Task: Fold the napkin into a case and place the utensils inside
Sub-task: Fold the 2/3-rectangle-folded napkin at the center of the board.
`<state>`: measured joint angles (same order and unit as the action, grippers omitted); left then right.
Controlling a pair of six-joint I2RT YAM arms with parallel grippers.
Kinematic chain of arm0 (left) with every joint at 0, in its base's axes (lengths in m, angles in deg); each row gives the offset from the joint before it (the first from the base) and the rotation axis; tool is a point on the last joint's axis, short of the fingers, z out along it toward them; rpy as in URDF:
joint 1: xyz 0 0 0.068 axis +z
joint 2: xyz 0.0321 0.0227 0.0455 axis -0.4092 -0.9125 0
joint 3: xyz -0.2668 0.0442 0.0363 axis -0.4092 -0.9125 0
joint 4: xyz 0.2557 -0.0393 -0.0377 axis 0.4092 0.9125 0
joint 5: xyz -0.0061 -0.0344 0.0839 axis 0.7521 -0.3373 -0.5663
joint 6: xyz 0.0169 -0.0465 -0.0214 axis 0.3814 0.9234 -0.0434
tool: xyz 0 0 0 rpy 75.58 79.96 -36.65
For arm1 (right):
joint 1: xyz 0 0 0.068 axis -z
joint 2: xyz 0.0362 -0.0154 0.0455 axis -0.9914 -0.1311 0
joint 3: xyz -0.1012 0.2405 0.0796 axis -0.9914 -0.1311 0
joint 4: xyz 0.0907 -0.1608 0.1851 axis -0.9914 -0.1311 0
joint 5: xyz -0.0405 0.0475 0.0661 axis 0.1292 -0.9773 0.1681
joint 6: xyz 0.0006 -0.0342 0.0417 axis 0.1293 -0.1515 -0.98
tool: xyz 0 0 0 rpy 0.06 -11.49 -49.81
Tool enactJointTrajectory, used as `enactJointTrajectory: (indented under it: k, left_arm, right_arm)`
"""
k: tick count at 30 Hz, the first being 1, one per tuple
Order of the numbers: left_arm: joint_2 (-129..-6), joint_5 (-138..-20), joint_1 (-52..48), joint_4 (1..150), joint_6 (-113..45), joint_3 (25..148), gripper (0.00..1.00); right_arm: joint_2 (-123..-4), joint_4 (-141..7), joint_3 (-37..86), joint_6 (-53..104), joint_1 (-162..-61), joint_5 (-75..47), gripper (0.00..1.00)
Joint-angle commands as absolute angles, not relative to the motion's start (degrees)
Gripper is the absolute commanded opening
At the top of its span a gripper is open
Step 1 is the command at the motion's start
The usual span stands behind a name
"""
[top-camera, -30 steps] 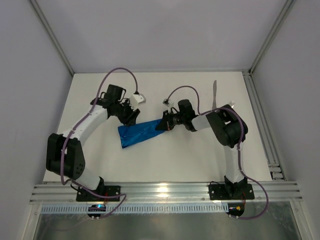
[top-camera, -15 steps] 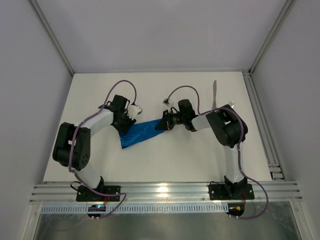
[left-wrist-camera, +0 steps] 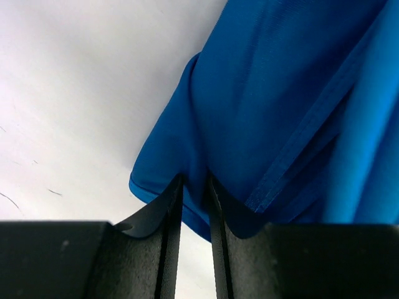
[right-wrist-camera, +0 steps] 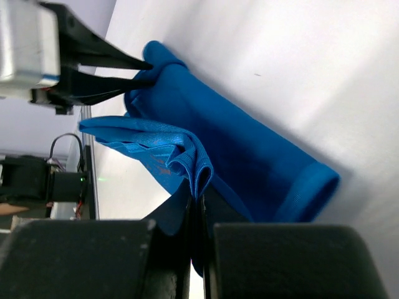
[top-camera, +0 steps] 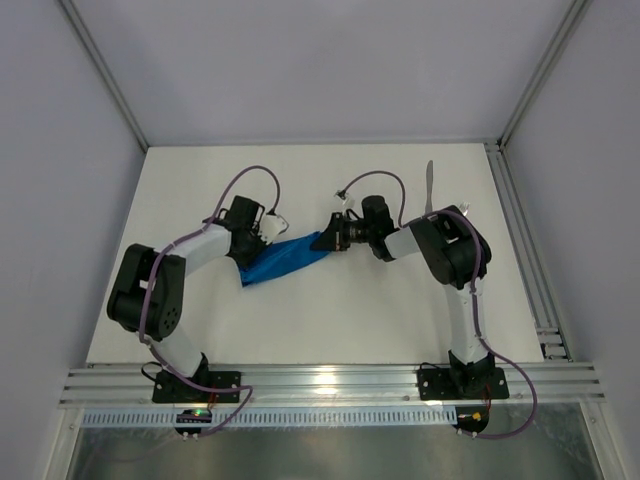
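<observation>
Napkin (top-camera: pixel 283 260), left end effector (left-wrist-camera: pixel 194 184) and right end effector (right-wrist-camera: pixel 198 190) pinching opposite ends

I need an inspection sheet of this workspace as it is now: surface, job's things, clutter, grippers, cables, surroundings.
Surface: white table; a few faint hairline marks in the left wrist view.
Job's things: blue napkin, loosely folded, stretched between both grippers; one silver utensil lies on the table beyond the right arm; the second utensil cannot be made out.
Clutter: nothing seen.
Grippers: left gripper pinches one end of the napkin; right gripper is shut on a bunched fold at the other end.
Cables: purple cables loop over both arms.
Surroundings: grey walls; aluminium rail at the near edge.
</observation>
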<state>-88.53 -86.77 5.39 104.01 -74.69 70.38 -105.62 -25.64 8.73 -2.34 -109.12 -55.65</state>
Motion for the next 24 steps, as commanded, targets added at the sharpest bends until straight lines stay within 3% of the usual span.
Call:
enactJointTrajectory:
  k: [1, 14, 24]
  left_arm:
    - [-89.58, -88.02, 5.08, 100.8, -76.15, 67.2, 0.24]
    - [-88.44, -88.04, 5.08, 99.22, -76.15, 65.61, 0.24]
    - [-80.18, -79.69, 8.59, 101.68, -71.58, 70.44, 0.5]
  right_arm:
    - [-107.68, -23.15, 10.33, -8.28, -108.13, -52.81, 0.04]
    - [-106.64, -26.93, 7.43, -12.42, -106.64, -45.51, 0.04]
    - [-104.7, -37.3, 9.71, -9.35, -106.99, -43.4, 0.04]
